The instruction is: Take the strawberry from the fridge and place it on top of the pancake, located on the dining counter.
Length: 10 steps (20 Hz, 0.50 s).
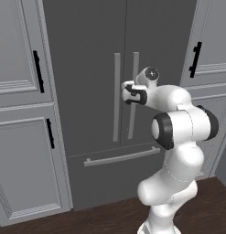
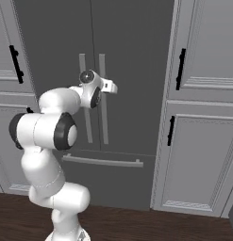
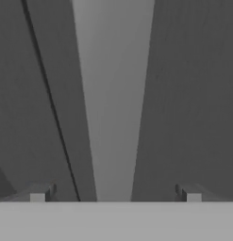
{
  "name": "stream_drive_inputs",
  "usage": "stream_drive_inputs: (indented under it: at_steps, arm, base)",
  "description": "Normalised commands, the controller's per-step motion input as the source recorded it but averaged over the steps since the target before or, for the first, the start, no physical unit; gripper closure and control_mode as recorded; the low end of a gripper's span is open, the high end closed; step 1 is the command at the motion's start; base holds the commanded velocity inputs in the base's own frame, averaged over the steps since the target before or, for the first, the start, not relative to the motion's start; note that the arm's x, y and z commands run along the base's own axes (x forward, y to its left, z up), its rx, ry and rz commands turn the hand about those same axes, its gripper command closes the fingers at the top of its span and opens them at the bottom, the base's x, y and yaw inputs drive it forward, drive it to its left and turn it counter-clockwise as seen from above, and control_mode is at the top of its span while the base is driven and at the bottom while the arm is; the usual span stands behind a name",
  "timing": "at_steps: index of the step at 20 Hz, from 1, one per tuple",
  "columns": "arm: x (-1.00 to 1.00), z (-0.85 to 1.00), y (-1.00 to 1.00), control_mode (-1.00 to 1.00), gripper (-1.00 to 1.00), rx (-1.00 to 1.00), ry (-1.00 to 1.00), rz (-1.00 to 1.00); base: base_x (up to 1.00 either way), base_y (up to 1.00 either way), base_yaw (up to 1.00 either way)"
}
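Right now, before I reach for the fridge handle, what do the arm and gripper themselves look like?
The glossy white arm is built of rounded, bulbous segments with dark black bands at the joints. A round dark cap sits on the wrist. The small white two-finger gripper has black trim at its base; the hand view shows short, blocky, light grey fingertips. No loose cables or markings are visible.

You see the fridge (image 2: 132, 52) with both doors shut, flanked by panelled cabinets (image 2: 205, 141); your arm reaches up from the lower left, and the gripper (image 2: 112, 87) sits at the right-hand bar handle (image 2: 103, 113), just beside the left handle (image 2: 85, 117); the bottom drawer handle (image 2: 103, 161) lies below.
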Motion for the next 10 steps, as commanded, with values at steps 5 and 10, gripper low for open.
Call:
stream_drive_inputs:
  at_steps: [5,10]
  arm:
    - [0.75,-0.10,-0.11,-1.00,-1.00,0.01,0.03,0.03]
    - [0.58,-0.13,0.00,-1.00,-1.00,0.00,0.00,0.01]
  base:
    - [0.00,0.00,0.00]
    - [0.00,0.00,0.00]
